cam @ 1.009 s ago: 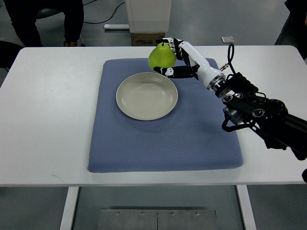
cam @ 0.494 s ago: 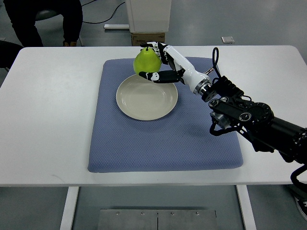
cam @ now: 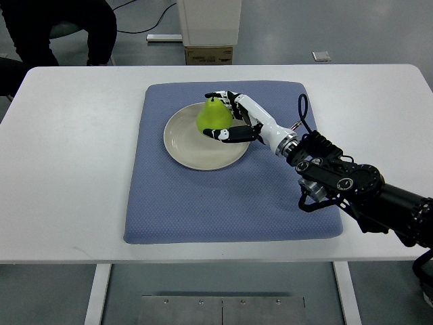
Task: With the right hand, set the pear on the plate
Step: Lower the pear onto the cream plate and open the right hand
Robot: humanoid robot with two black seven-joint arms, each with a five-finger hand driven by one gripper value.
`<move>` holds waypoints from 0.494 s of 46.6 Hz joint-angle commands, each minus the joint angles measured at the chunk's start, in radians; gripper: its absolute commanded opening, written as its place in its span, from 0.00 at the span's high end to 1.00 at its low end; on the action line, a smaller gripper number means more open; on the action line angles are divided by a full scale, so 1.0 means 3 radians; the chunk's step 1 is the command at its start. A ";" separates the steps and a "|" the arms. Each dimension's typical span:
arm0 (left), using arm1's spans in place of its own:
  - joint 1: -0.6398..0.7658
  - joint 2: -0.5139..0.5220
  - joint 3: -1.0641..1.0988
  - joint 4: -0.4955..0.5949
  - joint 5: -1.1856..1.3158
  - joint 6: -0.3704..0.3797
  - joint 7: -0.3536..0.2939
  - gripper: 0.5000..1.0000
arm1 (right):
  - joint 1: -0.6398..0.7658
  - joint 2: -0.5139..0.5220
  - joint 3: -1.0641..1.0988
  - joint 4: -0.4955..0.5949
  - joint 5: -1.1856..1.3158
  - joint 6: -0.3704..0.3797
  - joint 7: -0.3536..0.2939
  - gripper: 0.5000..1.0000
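Over the last second the right hand point(cam: 233, 120) has carried the pear point(cam: 214, 116) from above the far edge of the blue mat point(cam: 230, 196), down and toward the frame's centre, so that the fruit now sits over the upper right part of the plate point(cam: 186, 145). Its fingers are wrapped around the pear, thumb below and the others curled over the top right side, stem pointing up. Whether the pear's base already touches the plate or hangs just above it cannot be told from this steep angle. The transport looks essentially finished; what seems left is settling the pear and releasing it, ideally without letting it roll toward the rim. The left arm does not show. A seated person's legs point(cam: 64, 27) appear at the upper left, beyond the white table point(cam: 67, 169).
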 commanded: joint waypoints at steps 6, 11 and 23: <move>0.0000 0.0000 0.0000 0.0000 0.0000 0.0000 0.0000 0.00 | -0.0065 0.0000 -0.0074 0.0005 -0.0003 0.0004 -0.0083 1.00; 0.0000 0.0000 0.0000 0.0000 0.0000 0.0000 0.0000 0.00 | -0.0085 0.0000 -0.0084 0.0005 -0.0003 -0.0001 -0.0109 1.00; 0.0000 0.0000 0.0000 0.0000 0.0000 0.0000 0.0000 0.00 | -0.0080 0.0000 -0.0074 0.0005 0.0002 -0.0011 -0.0144 1.00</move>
